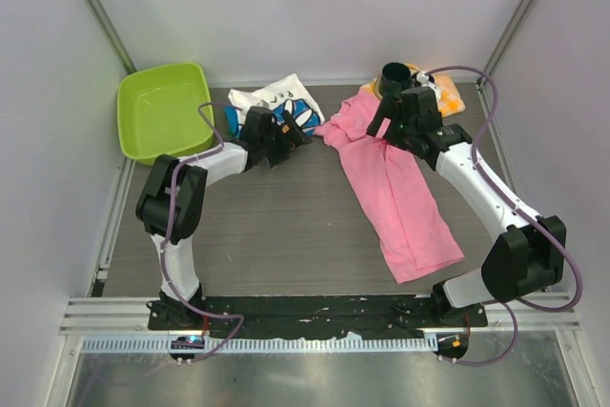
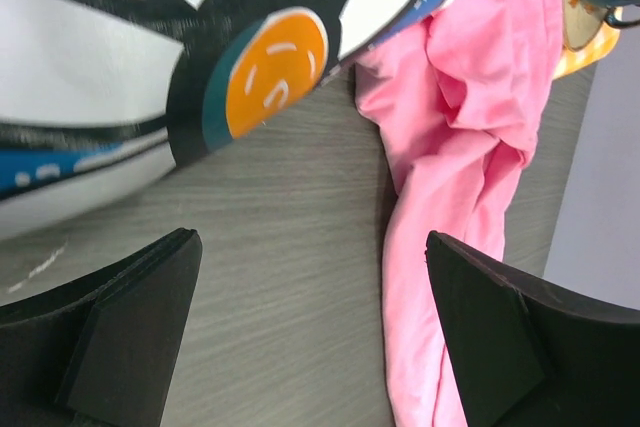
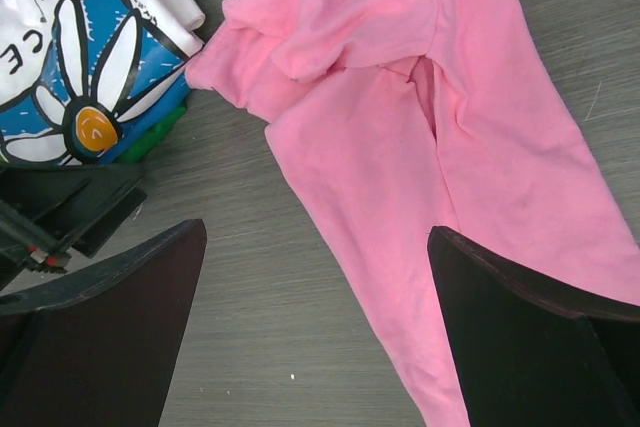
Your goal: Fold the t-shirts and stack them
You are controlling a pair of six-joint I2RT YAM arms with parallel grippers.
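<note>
The pink t-shirt was spread lengthwise on the tabletop, its bunched upper end just beside the folded daisy-print t-shirt. The left fingers were held open and empty near the daisy print. The right fingers were likewise parted and were held above the pink cloth.

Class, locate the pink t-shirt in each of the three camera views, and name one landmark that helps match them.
Top external: pink t-shirt lies right of centre, running diagonally towards the near right.
Left wrist: right half, top to bottom.
Right wrist: centre and right.
Shared landmark: the daisy-print t-shirt, just left of it in all three.
</note>
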